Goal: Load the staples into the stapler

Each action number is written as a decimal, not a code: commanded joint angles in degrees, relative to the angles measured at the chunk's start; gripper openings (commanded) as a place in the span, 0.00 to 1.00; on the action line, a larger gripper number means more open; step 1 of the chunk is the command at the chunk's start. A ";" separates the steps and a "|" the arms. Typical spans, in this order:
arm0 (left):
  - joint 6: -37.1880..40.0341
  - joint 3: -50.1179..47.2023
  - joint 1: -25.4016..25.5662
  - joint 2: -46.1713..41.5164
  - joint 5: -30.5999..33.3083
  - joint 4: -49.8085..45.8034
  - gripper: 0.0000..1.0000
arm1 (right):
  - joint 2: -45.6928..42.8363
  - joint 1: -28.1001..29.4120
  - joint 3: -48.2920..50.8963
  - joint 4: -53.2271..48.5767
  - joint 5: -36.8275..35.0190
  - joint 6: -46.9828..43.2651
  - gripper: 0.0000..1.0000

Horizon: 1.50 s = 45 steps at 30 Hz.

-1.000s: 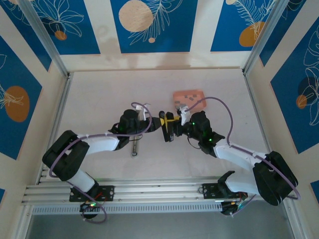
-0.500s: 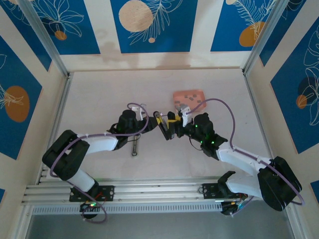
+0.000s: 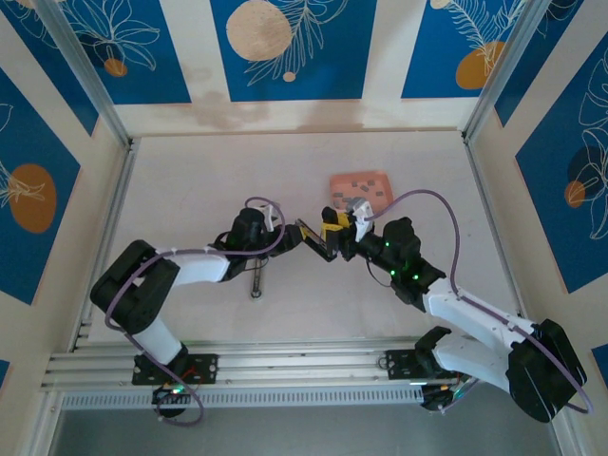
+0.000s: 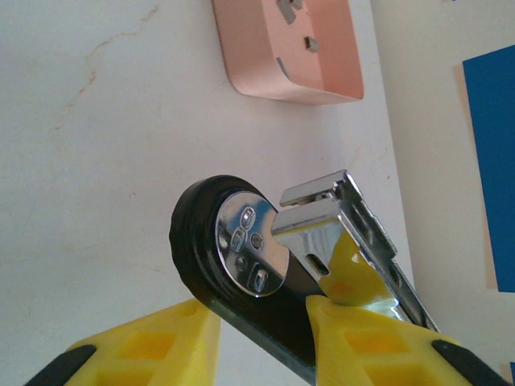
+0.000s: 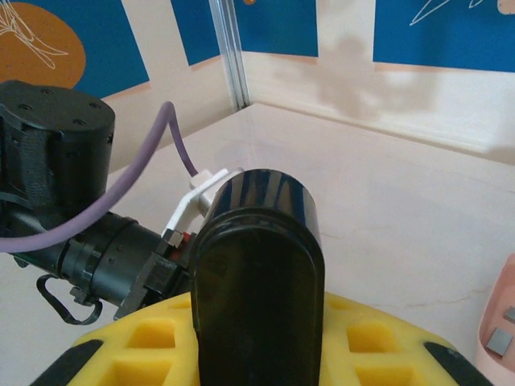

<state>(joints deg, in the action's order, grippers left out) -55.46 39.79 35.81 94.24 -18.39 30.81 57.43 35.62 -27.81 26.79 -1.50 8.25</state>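
Top external view places the table [image 3: 190, 171] beneath two arms meeting at a black stapler [image 3: 312, 237] near its centre. Left gripper [image 4: 261, 310] is opening at the stapler's base beside the chrome magazine; right gripper [image 5: 257, 310] is closed tight on its black top. Pink tray [image 3: 378, 180] lies just beyond, apart from the stapler, with the grey staples [image 4: 310, 42] inside it.

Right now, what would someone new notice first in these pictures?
Both arms meet mid-table, the left gripper opening and the right gripper clamped on the black stapler between them. Just beyond it lies the salmon-pink tray with small grey staples inside. A thin metal piece lies by the left arm.
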 commanded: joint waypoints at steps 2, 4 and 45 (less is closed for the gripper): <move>0.41 1.91 1.25 2.96 0.11 -1.14 0.35 | -1.99 0.95 -4.00 15.01 7.33 0.98 0.00; -0.07 2.46 2.17 3.74 -0.59 -0.06 0.36 | -0.80 0.53 -5.14 16.30 7.01 0.80 0.00; 29.28 0.93 6.29 -14.83 -6.88 1.17 0.68 | 14.73 -14.46 -18.20 22.94 26.93 2.62 0.00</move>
<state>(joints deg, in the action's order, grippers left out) -33.01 41.60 42.02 81.91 -22.35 32.49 73.32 22.68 -43.40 43.79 21.10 8.49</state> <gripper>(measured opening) 0.680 0.280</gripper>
